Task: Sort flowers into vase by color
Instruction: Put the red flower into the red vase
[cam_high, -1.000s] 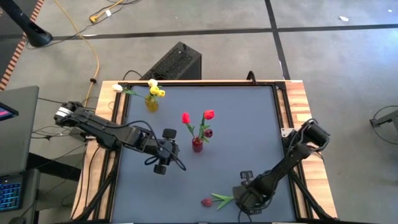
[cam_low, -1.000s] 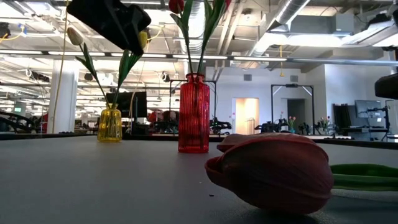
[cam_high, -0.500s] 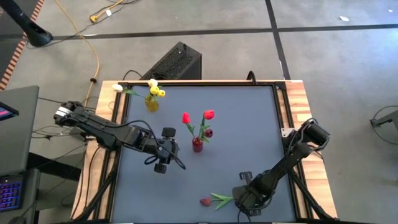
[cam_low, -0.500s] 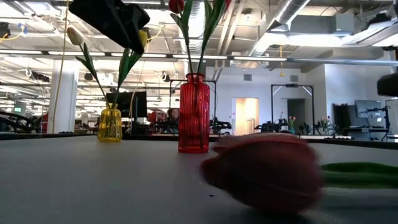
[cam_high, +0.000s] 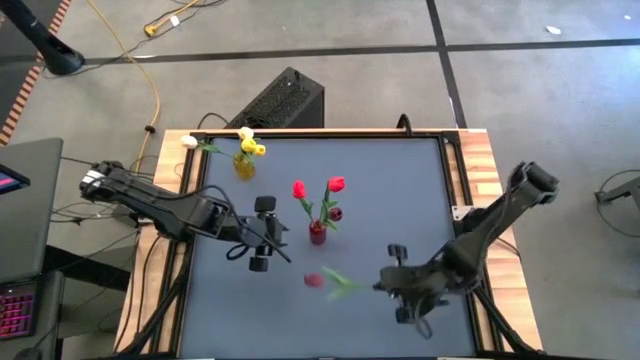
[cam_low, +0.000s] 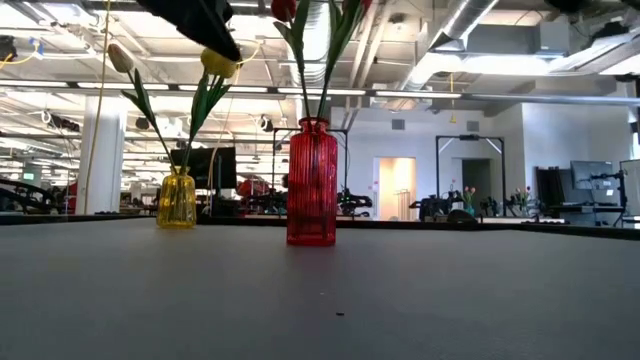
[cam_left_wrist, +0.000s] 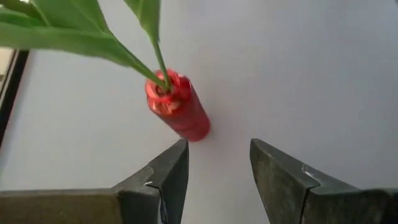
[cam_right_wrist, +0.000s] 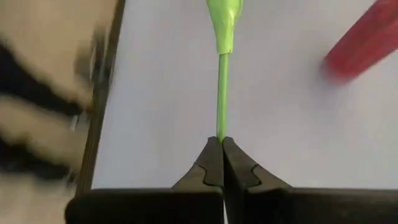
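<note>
maroon tulip (cam_high: 314, 280) aloft beside the red vase (cam_high: 318, 233), stem pinched in right gripper (cam_right_wrist: 221, 144). best tipped upright, lowered slowly into the neck. left gripper (cam_left_wrist: 216, 163) parted, empty, near vase.

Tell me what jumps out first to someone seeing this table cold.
The right gripper, shut on a thin green stem, carries a red tulip above the mat, near the table's front middle. Just behind it, the red vase at the centre holds red and maroon tulips, and the open left gripper hovers beside that vase. A yellow vase with yellow and cream flowers stands at the back left.
</note>
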